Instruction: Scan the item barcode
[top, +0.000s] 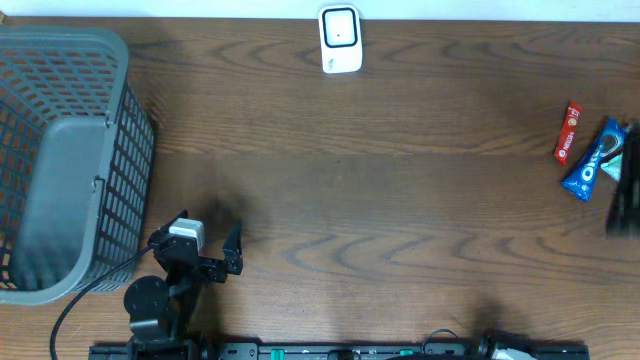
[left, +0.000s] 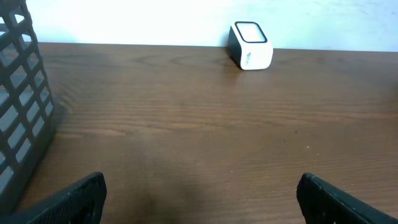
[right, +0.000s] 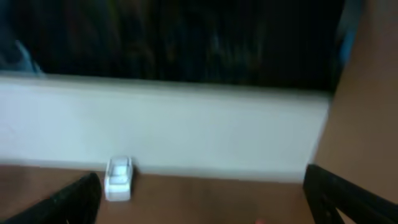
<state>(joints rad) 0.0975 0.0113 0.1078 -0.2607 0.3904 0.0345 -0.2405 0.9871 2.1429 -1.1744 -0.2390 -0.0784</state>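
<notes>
The left jaws are spread wide and hold nothing, low over the counter (top: 400, 200) near its front edge, just right of the one grey basket (top: 60, 150). The right jaws are spread too, raised high above the counter, well clear of the blue cookie packet (top: 595, 162). A red bar (top: 568, 132) and a teal packet lie alongside it — three packets in all. One white scanner (top: 340, 40) stands at the far edge, mid-counter. Between it and both arms the wood lies open.

The wooden table (top: 400, 200) bears a grey basket (top: 135, 170), white scanner (top: 340, 40) — plus red bar (top: 568, 132), blue packet (top: 597, 160) and teal packet.
</notes>
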